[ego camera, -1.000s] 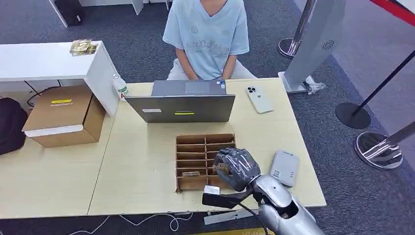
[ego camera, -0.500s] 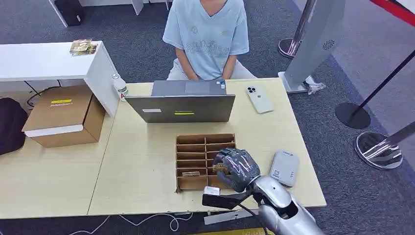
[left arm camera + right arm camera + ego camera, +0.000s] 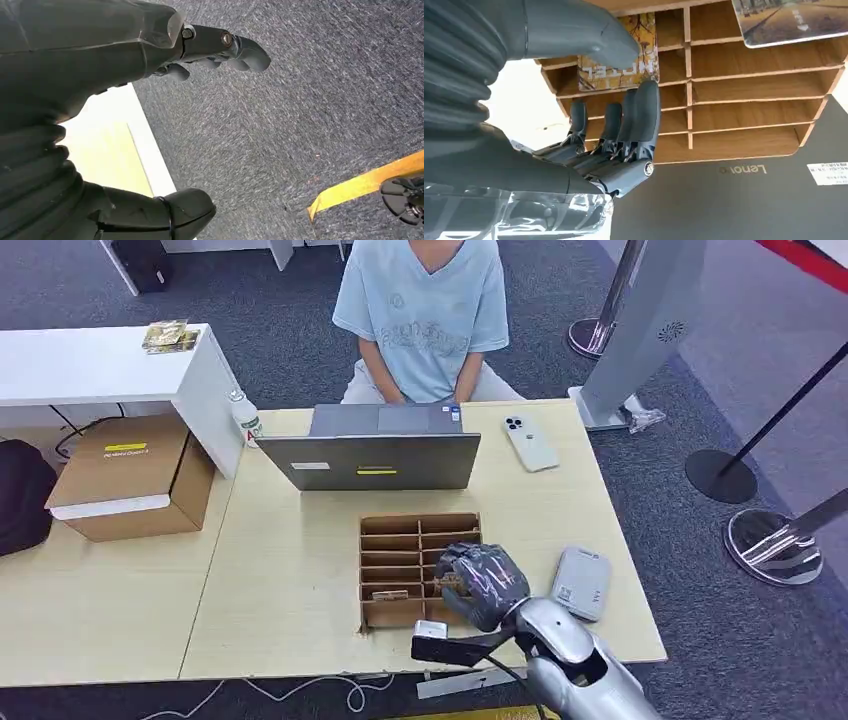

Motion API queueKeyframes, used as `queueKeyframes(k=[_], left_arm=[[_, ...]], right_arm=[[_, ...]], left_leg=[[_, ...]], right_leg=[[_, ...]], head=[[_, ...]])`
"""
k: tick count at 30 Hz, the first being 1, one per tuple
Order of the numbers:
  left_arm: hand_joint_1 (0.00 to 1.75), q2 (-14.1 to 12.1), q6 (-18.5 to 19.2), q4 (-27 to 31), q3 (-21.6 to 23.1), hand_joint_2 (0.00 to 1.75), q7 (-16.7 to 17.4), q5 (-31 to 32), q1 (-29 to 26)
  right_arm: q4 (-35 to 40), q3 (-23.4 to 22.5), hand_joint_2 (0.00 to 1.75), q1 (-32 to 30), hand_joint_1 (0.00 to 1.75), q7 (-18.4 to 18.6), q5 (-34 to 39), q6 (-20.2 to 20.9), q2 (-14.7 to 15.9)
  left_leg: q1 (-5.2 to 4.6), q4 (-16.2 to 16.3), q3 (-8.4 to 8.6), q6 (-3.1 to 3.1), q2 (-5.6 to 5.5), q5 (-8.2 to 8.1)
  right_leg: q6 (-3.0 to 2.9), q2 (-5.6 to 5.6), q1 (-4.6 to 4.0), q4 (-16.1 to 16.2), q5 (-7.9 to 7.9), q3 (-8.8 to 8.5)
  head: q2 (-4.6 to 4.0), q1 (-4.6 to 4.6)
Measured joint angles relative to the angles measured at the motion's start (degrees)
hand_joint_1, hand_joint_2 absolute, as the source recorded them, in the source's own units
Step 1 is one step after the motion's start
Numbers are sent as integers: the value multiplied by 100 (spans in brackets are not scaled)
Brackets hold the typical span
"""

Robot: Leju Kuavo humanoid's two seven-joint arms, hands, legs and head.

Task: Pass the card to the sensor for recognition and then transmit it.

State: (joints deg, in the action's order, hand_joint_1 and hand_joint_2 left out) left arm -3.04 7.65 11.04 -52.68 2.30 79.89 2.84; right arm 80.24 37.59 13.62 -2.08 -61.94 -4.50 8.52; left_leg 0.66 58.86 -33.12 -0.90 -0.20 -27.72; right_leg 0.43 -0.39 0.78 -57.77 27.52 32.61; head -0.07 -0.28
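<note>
We find the card, printed with a tree pattern and the word HOTEL, standing in a slot of the brown divided organiser on the surface, in the right-hand column near the robot's edge. In the right wrist view the right hand reaches it: the thumb lies across the card's face and the dark fingers sit under its lower edge, so we judge the hand is closing on it, though we cannot tell whether the pinch is firm or the card has left its slot. From the head view the right hand covers that part of the organiser. A second card with a road picture lies in another slot, in the left column. The grey sensor lies on the surface just to the right of the hand, apart from it. So we judge the task to be at its first step: the pick-up is under way, while the pass over the sensor and the hand-over are left to do. The left hand hangs beside the surface edge above the carpet, fingers loosely apart and holding nothing. Beyond the organiser stand a laptop and a phone, with a person seated behind them.
</note>
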Motion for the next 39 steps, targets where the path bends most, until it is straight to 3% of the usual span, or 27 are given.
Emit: queueKeyframes(k=[3,5,14,16,19,31,36,39], left_arm=[[0,0,0,0,-11,175,0,0,-1],[0,2,0,0,-15,175,0,0,-2],[0,2,0,0,-20,175,0,0,-2],[0,2,0,0,-20,175,0,0,-2],[0,2,0,0,-20,175,0,9,-2],[0,2,2,0,-20,175,0,68,0],[0,2,13,0,-20,175,11,66,0],[0,2,35,0,-22,175,13,63,-1]], right_arm=[[-2,4,175,47,99,-7,7,15,0],[-2,11,175,68,108,-7,17,15,0],[0,26,175,113,96,-13,74,13,0],[0,31,175,124,103,-13,77,13,0],[-2,39,175,144,91,-15,77,13,-2],[-177,98,175,236,103,-7,-15,50,-66],[-256,138,175,301,120,-7,-17,77,-96],[-302,166,175,349,117,-7,-17,83,-111]], left_leg=[[0,0,0,0,0,0],[0,0,0,0,0,0],[0,0,0,0,0,0],[0,0,0,0,0,0],[0,0,0,0,0,0],[0,0,0,0,0,0],[0,0,0,0,0,0],[0,0,0,0,0,0]], right_leg=[[0,0,0,0,0,0],[0,0,0,0,0,0],[0,0,0,0,0,0],[0,0,0,0,0,0],[0,0,0,0,0,0],[0,0,0,-1,0,0],[0,0,0,-1,0,0],[0,-1,0,-1,0,0]], head=[[0,-2],[0,-2],[0,-2],[0,-2],[0,-2],[0,0],[0,-2],[0,-2]])
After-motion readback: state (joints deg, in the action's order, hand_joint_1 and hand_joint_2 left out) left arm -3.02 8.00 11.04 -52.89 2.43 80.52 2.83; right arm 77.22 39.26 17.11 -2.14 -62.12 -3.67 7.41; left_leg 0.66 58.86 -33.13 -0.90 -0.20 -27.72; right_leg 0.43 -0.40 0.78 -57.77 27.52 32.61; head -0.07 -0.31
